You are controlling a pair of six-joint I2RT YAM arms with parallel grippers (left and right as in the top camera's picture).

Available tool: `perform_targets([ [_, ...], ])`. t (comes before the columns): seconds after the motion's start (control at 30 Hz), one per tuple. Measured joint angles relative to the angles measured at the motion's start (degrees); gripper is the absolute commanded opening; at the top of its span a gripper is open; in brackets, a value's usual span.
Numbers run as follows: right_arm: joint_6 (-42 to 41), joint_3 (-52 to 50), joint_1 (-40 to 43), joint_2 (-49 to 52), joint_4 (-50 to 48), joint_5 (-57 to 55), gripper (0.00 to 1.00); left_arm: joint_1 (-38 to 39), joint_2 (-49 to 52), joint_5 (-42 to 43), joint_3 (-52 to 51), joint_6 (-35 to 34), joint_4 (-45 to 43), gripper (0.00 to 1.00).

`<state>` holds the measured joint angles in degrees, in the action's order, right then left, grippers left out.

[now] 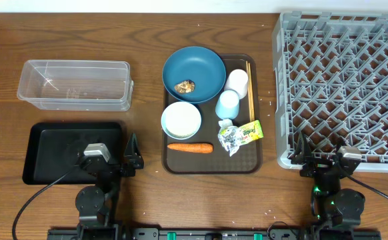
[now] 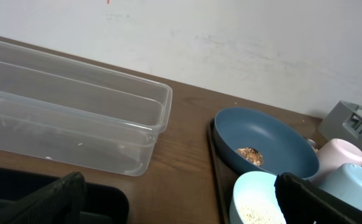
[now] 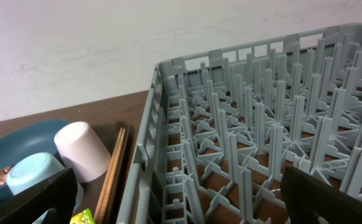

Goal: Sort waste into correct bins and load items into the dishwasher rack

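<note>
Overhead: wooden desk [image 1: 147, 40]; clear tub [image 1: 74, 64] at back left, black tray [image 1: 51, 150] just in front of it, the two apart. Brown serving tray [image 1: 211, 164] at centre carries everything to be sorted: dark blue dish [image 1: 201, 63] at its back left with the brown food lump [image 1: 185, 86] inside near the front rim; light blue bowl [image 1: 165, 121] in front of the dish, white rice [image 1: 181, 121] in it; orange carrot [image 1: 190, 148] lying crosswise at the front; whitish cup [image 1: 237, 81] and light blue cup [image 1: 227, 104] right of the dish, close together; chopsticks [image 1: 249, 87] along the tray's right edge; snack wrapper [image 1: 239, 135] crumpled at front right. Grey dishwasher rack [image 1: 344, 87] fills the right side, nothing in it. Left gripper [image 1: 111, 159] sits over the right end of the black tray, right gripper [image 1: 324, 161] at the rack's front left corner. Left wrist view: dark fingers in the two lower corners, spread wide, nothing between them, so the gripper is released; ahead are the tub, the dish with the lump, the bowl of rice and both cups, with a corner of the rack at the far right. Right wrist view: fingers likewise far apart at the lower corners, released, grasping nothing; rack pegs fill the right, chopsticks and whitish cup lie just left of its wall, a wrapper corner shows at the bottom edge
</note>
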<state>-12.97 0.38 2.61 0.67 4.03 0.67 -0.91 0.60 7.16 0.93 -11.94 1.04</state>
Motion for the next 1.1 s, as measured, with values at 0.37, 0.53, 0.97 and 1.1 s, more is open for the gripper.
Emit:
perform_targets([
  [0.37,0.00,0.00,0.00,0.00,-0.02,0.00,0.99,0.00,0.00,6.51,0.11,-6.34,-0.68,0.98],
  [0.53,0.00,0.00,0.00,0.00,0.00,0.00,0.99,0.00,0.00,17.44,0.20,-18.86,-1.11,0.98],
  [0.97,0.00,0.00,0.00,0.00,-0.02,0.00,0.99,0.00,0.42,30.01,2.38,-27.21,2.99,0.98],
  [1.1,0.00,0.00,0.00,0.00,-0.02,0.00,0.99,0.00,2.32,30.62,8.15,-26.97,7.39,0.98],
])
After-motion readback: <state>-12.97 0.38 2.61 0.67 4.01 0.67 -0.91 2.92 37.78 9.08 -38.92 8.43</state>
